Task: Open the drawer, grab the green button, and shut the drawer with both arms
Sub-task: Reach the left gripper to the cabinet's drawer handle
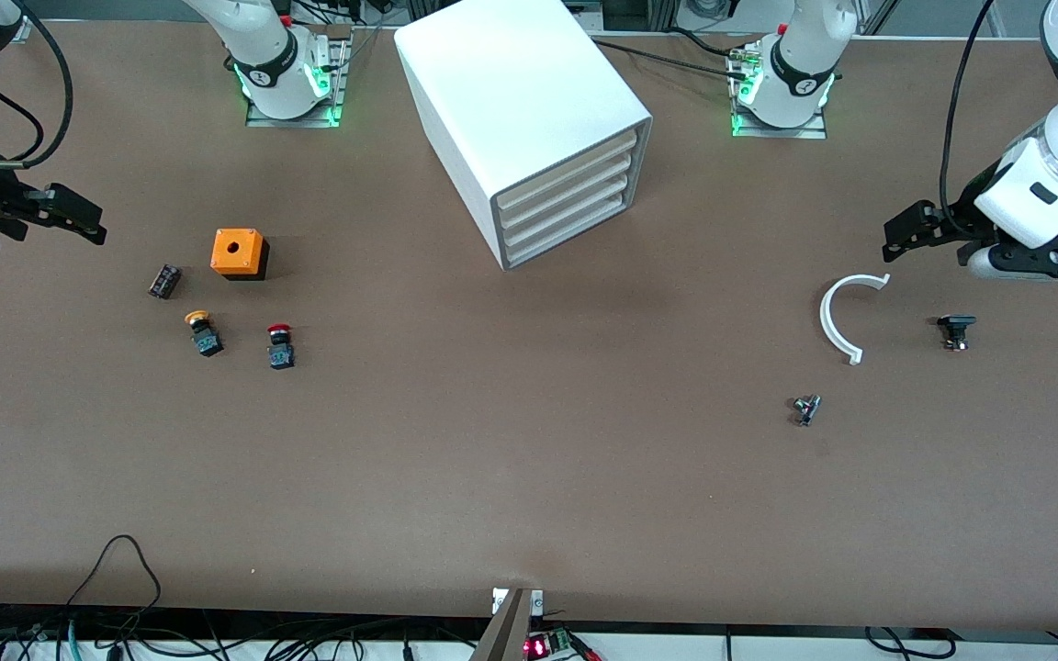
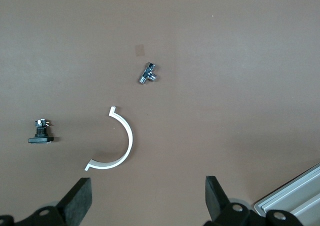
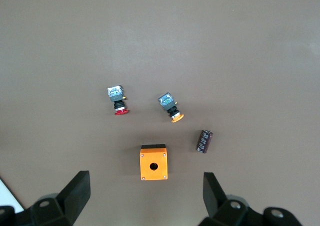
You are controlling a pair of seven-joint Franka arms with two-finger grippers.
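Right gripper (image 1: 70,220) hangs at the right arm's end of the table with its fingers (image 3: 75,191) spread wide and holding nothing, above an orange box (image 1: 240,253), a small dark cylinder (image 1: 164,281), a yellow-capped button (image 1: 203,332) and a red-capped button (image 1: 280,346). Either of those two could be picked by mistake, since no green-capped button shows anywhere; by my judgement it lies in the shut cabinet (image 1: 529,119). At the middle of the table the cabinet stands skewed, and its lowest drawer (image 1: 575,231), closed flush, sits tight under three like trays, so a finger could hook the wrong one, or a one-armed pull could drag the whole box across the table unless the other arm braces it. Toward the left arm's end lie a white half-ring (image 1: 841,317), a small metal fitting (image 1: 805,409) and a black part (image 1: 955,330). Left gripper (image 1: 906,234) waits above the table beside these, equally open and empty; a low sweep toward the cabinet could knock the half-ring.
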